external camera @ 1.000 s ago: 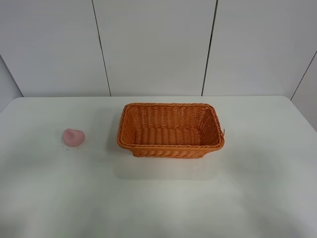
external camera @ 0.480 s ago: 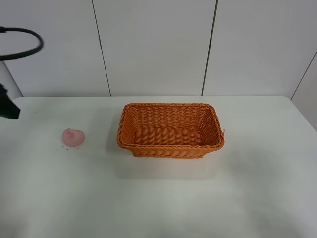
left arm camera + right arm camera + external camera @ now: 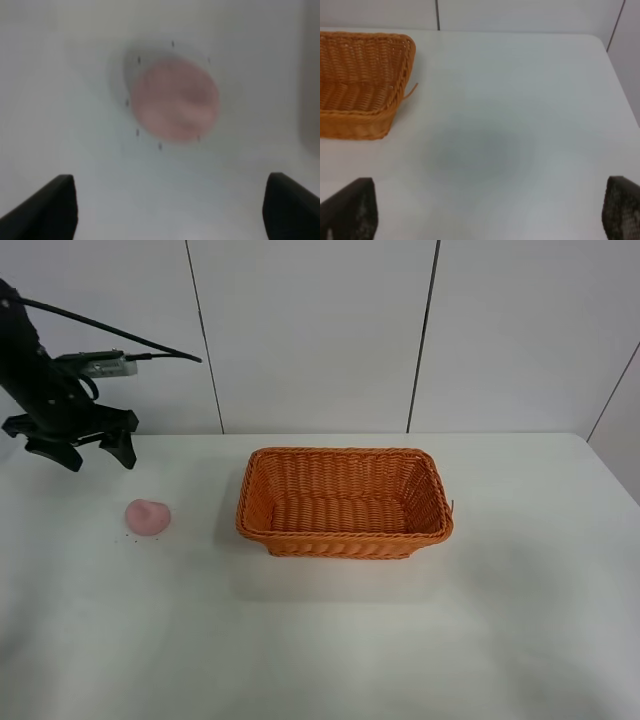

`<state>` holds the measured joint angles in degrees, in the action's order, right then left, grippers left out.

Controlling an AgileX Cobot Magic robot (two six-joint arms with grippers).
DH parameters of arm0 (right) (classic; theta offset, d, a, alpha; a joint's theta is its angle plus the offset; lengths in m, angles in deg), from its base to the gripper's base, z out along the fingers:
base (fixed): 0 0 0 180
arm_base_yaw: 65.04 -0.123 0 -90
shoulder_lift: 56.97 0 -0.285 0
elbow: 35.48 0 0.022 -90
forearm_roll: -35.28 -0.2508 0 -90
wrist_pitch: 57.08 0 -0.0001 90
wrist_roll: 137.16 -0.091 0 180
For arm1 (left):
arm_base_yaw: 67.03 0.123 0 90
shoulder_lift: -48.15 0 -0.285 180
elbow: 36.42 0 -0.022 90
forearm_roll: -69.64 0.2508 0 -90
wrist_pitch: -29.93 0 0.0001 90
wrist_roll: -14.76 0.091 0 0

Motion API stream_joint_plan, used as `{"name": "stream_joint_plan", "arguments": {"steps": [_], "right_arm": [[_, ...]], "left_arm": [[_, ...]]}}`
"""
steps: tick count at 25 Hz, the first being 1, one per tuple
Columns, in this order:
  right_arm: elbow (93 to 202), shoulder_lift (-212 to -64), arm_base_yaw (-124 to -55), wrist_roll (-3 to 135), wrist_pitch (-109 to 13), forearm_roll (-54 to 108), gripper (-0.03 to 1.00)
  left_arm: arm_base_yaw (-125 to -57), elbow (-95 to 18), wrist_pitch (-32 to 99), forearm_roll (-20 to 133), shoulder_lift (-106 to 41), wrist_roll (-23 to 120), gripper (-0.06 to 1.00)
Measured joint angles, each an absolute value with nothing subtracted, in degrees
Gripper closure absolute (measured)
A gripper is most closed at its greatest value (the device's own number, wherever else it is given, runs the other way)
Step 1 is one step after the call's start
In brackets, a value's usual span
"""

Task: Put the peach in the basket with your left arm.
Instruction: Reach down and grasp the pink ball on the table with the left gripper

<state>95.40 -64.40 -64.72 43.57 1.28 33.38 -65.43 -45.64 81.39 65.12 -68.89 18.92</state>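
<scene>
Peach: lies on the table near its left edge, well apart from the basket, small dark specks around it
Basket: stands upright mid-table, nearer the back edge
Left gripper: fingers spread wide, holding nothing, above the back left corner, just behind the peach and clear of it
Right gripper: fingers wide apart, holding nothing, over the table's right side

The left arm reaches in from the far left. Its hand points downward, raised behind and left of the peach and clear of it, with fingers spread wide. The right hand is likewise spread wide, holding nothing.
</scene>
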Motion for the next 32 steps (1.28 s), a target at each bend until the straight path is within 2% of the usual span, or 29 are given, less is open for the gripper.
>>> {"name": "stream_joint_plan", "arguments": {"steps": [4, 11, 28, 30, 32], "right_arm": [[95.4, -64.4, -64.7, 43.6, 1.3, 33.4, 0.27], [95.4, -64.4, -64.7, 43.6, 1.3, 33.4, 0.27], [95.4, -64.4, -64.7, 43.6, 1.3, 33.4, 0.27], [95.4, -64.4, -64.7, 43.6, 1.3, 33.4, 0.27], [95.4, -64.4, -64.7, 43.6, 1.3, 33.4, 0.27]], "left_arm": [[-66.4, -49.9, 80.7, 65.1, -76.8, 18.9, 0.17], [-68.5, -50.5, 78.9, 65.0, -84.5, 18.9, 0.17], [-68.5, -50.7, 76.8, 67.6, -88.1, 18.6, 0.19], [-68.5, -50.7, 77.5, 67.6, -88.4, 18.3, 0.22], [-68.5, -50.7, 77.7, 67.6, -88.4, 17.8, 0.32]]}}
